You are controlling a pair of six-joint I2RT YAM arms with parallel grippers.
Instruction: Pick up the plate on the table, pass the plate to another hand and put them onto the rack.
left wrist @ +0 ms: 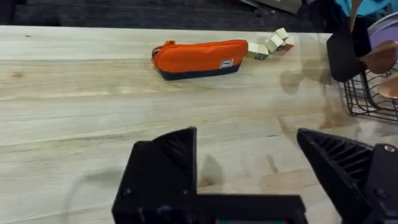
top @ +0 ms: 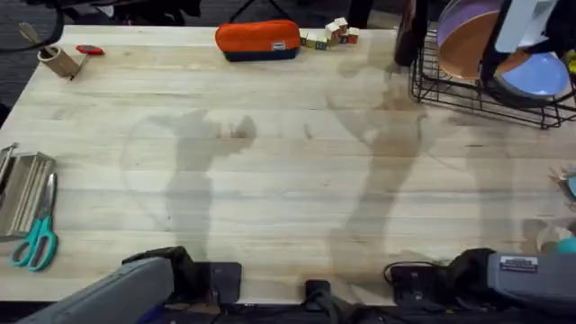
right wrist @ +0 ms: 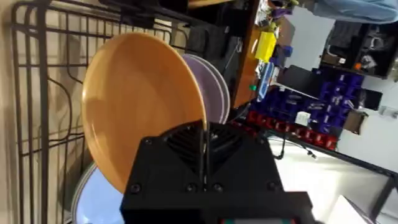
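Right gripper (right wrist: pixel 204 163), jaws clamped on the orange plate (right wrist: pixel 140 102) rim, holds it upright inside the rack (right wrist: pixel 37 93) (purple plate (right wrist: pixel 214 93) behind); left gripper (left wrist: pixel 249 168), jaws apart, hovers over the tabletop (left wrist: pixel 93 106).

Plate (right wrist: pixel 140 106): glossy orange. Rack (top: pixel 450 88): black wire. Second plate (right wrist: pixel 214 93) purple, third (top: pixel 540 76) light blue. Bench (top: pixel 270 180): pale wood planks. Pouch (left wrist: pixel 199 58): orange over navy. Scissors (top: pixel 36 241): teal handles.

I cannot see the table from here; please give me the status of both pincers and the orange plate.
Right pincer shut on orange plate, at the rack. Left pincer open, holding nothing. Purple plate stands directly behind it; light blue plate beside.
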